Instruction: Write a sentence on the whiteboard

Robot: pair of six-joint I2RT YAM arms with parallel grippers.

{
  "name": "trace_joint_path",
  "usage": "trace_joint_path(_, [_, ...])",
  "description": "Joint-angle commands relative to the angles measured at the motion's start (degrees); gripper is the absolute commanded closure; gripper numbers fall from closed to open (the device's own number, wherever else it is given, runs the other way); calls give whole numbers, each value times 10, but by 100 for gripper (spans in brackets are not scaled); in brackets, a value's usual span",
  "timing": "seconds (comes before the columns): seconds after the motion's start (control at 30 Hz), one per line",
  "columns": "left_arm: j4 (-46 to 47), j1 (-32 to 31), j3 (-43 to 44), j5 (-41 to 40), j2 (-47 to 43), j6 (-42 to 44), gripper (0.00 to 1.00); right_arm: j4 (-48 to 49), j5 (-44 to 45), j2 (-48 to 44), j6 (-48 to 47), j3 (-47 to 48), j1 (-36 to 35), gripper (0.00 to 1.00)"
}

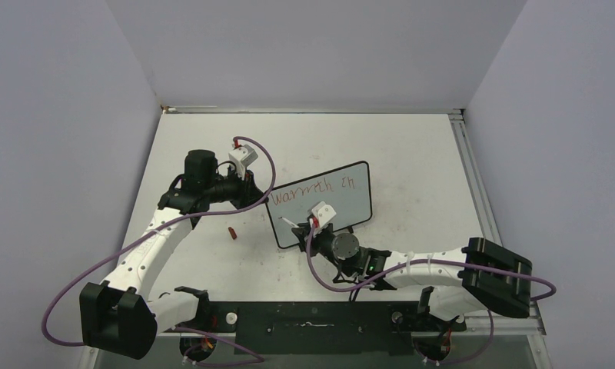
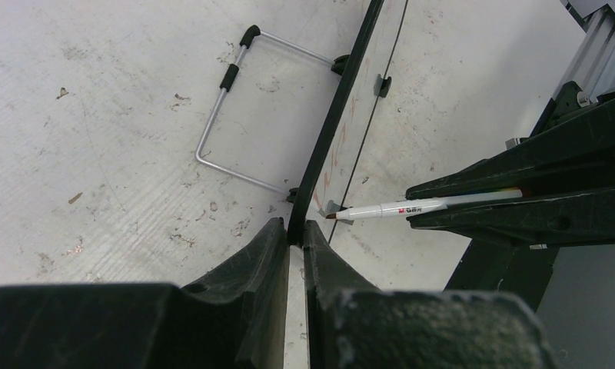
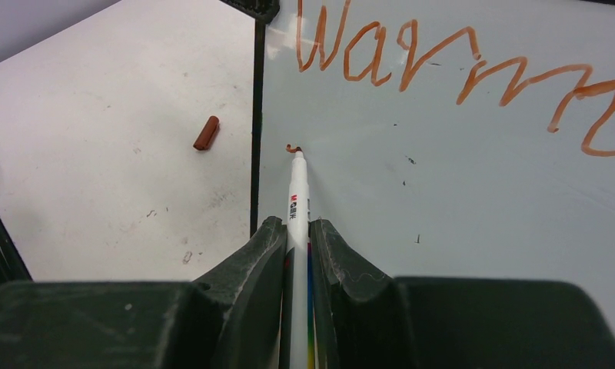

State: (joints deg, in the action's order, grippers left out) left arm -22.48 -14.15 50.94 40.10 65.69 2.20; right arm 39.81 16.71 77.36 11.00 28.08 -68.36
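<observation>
Whiteboard (image 1: 352, 206): stands tilted back near mid-bench, just beyond both arms. Right hand (image 3: 295, 231): closed on a white marker (image 3: 297, 192), barrel straight between the pads, red tip touching the board surface about mid-height at its left side, just beside the black frame. Mark at tip: one small red curl, the start of a second line. Sentence (image 3: 443, 69): first line only, messy red script reading roughly "Warmth in", across the top of the board. Left hand (image 2: 295, 231): closed on the board's left frame edge, steadying it. Wire stand (image 2: 229, 77): folded out behind the board, resting on the bench (image 1: 412, 154). Cap (image 3: 206, 132): red-brown, lying loose on the bench left of the board, apart from it. Containers: none in view. Hazards, as judged: tip so close to the frame could ride onto it; hard pressure could push the board back or twist it in the left hand's clamp; the right hand could smear the line above.
</observation>
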Motion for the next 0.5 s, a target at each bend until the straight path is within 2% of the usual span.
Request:
trace_joint_path(0.0, [-22, 2, -3, -21, -1, 12, 100, 15, 37, -23, -5, 3, 1, 95])
trace_joint_path(0.47, [-23, 3, -2, -20, 1, 13, 100, 41, 3, 4, -18, 24, 0, 95])
